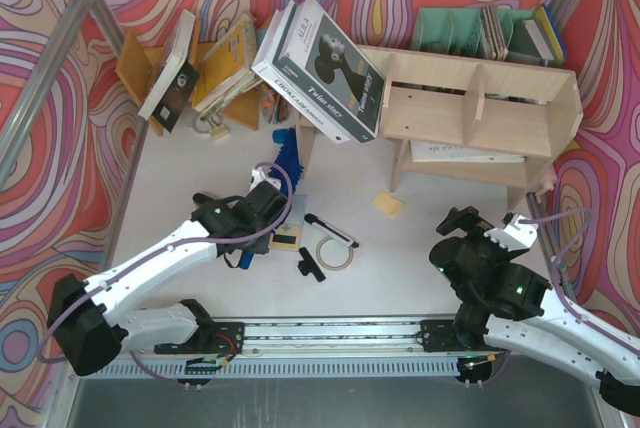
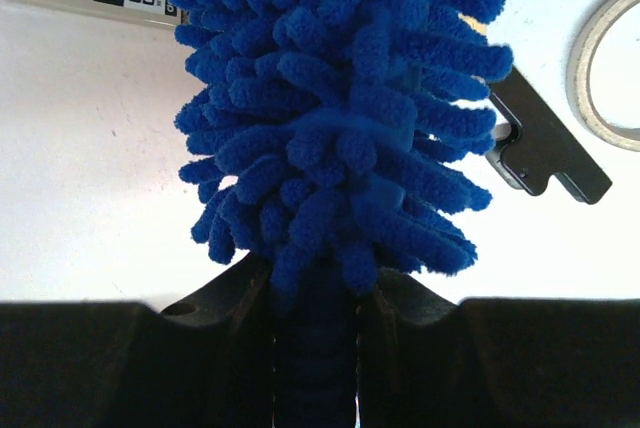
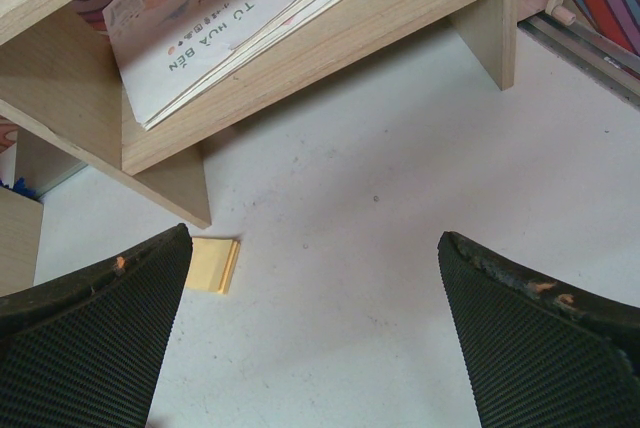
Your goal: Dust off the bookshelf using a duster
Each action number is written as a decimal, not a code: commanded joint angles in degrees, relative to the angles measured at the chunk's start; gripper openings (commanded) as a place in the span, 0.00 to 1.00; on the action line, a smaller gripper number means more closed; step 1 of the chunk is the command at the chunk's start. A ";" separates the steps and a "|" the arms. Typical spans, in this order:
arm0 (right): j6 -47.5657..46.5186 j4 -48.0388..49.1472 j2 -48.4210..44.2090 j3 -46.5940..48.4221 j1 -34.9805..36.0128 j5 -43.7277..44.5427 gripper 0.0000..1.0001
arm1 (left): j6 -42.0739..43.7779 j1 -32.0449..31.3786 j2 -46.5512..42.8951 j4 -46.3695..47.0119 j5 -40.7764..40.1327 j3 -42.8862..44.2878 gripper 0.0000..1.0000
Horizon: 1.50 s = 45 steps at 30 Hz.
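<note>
The bookshelf of pale plywood stands at the back right, and its lower board and leg fill the top of the right wrist view. My left gripper is shut on the neck of the blue duster, whose fluffy head fills the left wrist view. A blue part of the duster shows beside the shelf's left end. My right gripper is open over bare table in front of the shelf, holding nothing.
Large books lean against the shelf's left end. An orange-brown rack of books stands back left, and a green file holder behind the shelf. A tape ring, black tool and yellow pad lie on the table.
</note>
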 commanded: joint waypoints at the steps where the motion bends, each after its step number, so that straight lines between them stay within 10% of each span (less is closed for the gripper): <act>1: 0.78 0.46 -0.87 -0.62 0.28 1.99 0.99 | -0.81 -0.06 2.74 0.12 0.04 0.03 0.00; 12: 0.78 0.54 -1.23 -0.69 0.28 1.90 0.99 | -5.57 -0.04 -10.41 7.38 -4.72 -5.95 0.00; 45: 0.56 0.97 -0.29 -0.66 0.28 2.03 0.99 | -4.66 -0.08 -7.61 8.99 5.43 -6.06 0.00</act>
